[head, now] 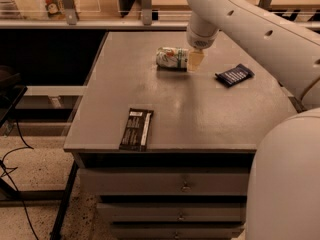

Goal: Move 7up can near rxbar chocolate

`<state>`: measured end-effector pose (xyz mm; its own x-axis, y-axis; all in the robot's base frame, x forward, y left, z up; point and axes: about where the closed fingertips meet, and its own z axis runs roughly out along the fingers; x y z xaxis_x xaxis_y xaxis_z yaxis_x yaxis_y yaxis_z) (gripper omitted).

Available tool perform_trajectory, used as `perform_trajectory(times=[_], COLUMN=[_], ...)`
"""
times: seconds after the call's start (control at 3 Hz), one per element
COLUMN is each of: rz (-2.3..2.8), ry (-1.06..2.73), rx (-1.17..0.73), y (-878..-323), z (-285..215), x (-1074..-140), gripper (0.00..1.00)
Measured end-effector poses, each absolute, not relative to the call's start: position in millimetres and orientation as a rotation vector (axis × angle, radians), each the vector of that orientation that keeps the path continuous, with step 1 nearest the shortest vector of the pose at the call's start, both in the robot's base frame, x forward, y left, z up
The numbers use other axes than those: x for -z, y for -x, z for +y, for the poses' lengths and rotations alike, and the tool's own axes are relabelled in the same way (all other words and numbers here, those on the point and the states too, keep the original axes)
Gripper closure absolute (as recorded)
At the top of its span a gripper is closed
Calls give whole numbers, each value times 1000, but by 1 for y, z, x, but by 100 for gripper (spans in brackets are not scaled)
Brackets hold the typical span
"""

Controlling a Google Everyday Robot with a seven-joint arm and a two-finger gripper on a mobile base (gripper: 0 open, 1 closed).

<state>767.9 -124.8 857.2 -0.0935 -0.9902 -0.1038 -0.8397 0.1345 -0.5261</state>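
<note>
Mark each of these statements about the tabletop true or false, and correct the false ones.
1. The 7up can lies on its side on the table. True.
2. The rxbar chocolate lies right against the can. False: it lies near the table's front edge, well apart from the can.
3. The gripper is down at the end of the can that faces the blue packet. True.
4. The blue packet lies between the can and the rxbar chocolate. False: it lies on the far side of the gripper from the can, away from the bar.
</note>
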Motion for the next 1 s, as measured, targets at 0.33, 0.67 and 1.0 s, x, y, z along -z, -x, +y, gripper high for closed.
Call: perform_trajectory(times=[0.33,0.67,1.0], rz=[1959,1939,1923], ry=[1780,1809,1828], rx=[449,433,423], y=[-771,-770,-768], z=[-120,-114,-108], x=[-852,-846,-844], gripper=[21,21,38])
